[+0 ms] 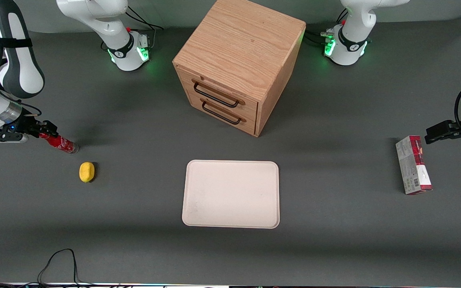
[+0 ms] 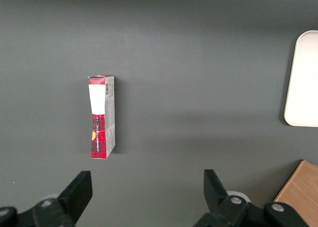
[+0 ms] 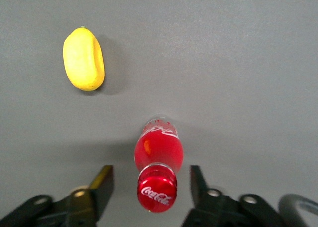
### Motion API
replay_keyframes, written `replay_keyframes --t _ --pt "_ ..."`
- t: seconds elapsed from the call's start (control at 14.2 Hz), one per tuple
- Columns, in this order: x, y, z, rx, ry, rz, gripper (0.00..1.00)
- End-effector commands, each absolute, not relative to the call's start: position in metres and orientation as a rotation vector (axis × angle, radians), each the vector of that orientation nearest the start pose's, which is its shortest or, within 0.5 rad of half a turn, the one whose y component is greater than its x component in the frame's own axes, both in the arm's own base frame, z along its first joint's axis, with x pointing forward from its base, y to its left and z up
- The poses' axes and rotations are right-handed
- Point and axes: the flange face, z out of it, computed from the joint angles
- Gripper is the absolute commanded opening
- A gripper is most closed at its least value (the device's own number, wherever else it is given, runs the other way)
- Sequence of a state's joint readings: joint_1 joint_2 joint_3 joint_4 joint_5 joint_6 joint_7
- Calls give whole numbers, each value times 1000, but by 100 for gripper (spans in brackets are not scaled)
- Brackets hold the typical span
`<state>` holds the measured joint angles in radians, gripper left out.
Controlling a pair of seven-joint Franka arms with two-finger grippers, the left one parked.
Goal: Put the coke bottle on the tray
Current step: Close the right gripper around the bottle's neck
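- The coke bottle (image 1: pixel 59 143) stands on the dark grey table (image 1: pixel 334 240), at the working arm's end. In the front view it looks tilted, with the red cap toward the arm and the clear base on the table.
- In the right wrist view the coke bottle (image 3: pixel 158 170) is seen from above: the red cap with white lettering is closest to the camera and the red body is under it.
- The gripper (image 1: pixel 45 130) is at the cap end of the bottle. In the right wrist view the gripper (image 3: pixel 151 187) has its two fingers (image 3: pixel 103 185) spread wide, one on each side of the cap, with a gap of grey table between each finger and the bottle. They do not touch it.
- A yellow lemon (image 1: pixel 87 172) lies on the table near the bottle, a little nearer to the front camera. In the right wrist view the lemon (image 3: pixel 83 59) is apart from the bottle.
- The tray (image 1: pixel 231 194) is cream-white and flat, and lies in the middle of the table, in front of the wooden drawer cabinet (image 1: pixel 238 64). It is well apart from the bottle.
- A red-and-grey carton (image 1: pixel 413 165) lies toward the parked arm's end of the table.
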<state>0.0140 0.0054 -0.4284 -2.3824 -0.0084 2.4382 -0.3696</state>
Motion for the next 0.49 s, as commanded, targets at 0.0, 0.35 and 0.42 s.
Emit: replay_keyframes --t 0.0,0.35,0.42 --pt "458 -203 319 -3152 53 -97 0" --pt "468 -200 340 -3141 47 -93 0" --pt "478 -197 357 -3128 48 -57 0"
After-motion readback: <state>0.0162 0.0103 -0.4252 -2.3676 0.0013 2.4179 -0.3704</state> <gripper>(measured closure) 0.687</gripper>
